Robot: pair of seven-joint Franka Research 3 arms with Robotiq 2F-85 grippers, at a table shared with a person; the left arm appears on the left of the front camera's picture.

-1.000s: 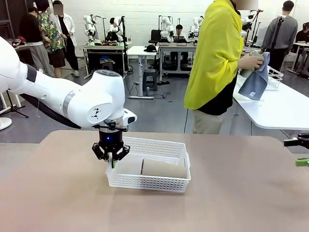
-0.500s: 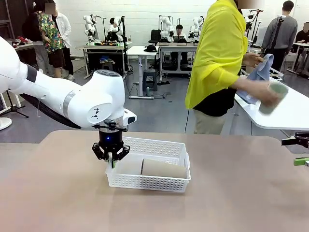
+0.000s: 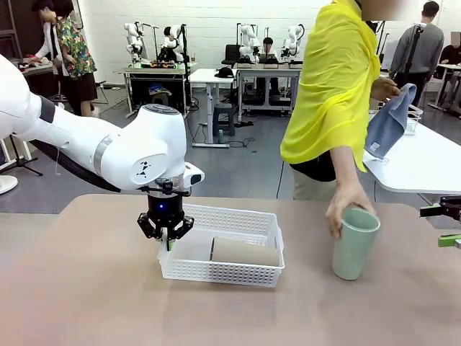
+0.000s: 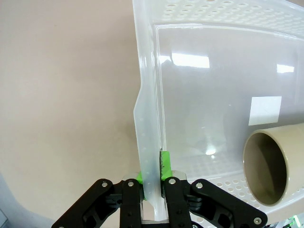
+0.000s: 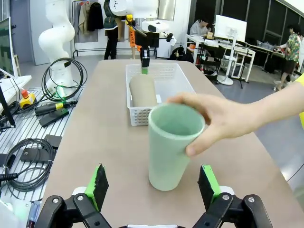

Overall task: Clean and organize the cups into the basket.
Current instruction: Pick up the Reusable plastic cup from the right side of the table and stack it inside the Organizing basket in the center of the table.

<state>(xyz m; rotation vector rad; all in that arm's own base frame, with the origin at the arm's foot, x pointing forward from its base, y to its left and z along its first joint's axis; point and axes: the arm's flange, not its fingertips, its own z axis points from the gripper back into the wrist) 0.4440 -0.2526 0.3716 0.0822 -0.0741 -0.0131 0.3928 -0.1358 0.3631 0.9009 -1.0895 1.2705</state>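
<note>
My left gripper (image 3: pixel 168 241) is shut on the left end wall of the white lattice basket (image 3: pixel 238 210). In the left wrist view the green pads (image 4: pixel 165 164) pinch that thin wall (image 4: pixel 148 109). One tan cup (image 3: pixel 243 251) lies on its side in the basket, its open mouth (image 4: pixel 266 166) facing my left wrist. A mint green cup (image 3: pixel 354 244) stands upright on the table right of the basket, with a person's hand (image 3: pixel 346 205) on its rim. My right gripper (image 5: pixel 154 184) is open, its fingers either side of the mint cup (image 5: pixel 173 147) but short of it.
The person in a yellow top stands at the far edge and holds a blue cloth (image 3: pixel 389 122) in the other hand. A white side table (image 3: pixel 425 162) lies behind on the right. Cables (image 5: pixel 28 142) lie on a ribbed metal platform beside the table.
The person turned from the side table, carried the mint green cup over and set it on the table right of the basket. Neither arm moved.
</note>
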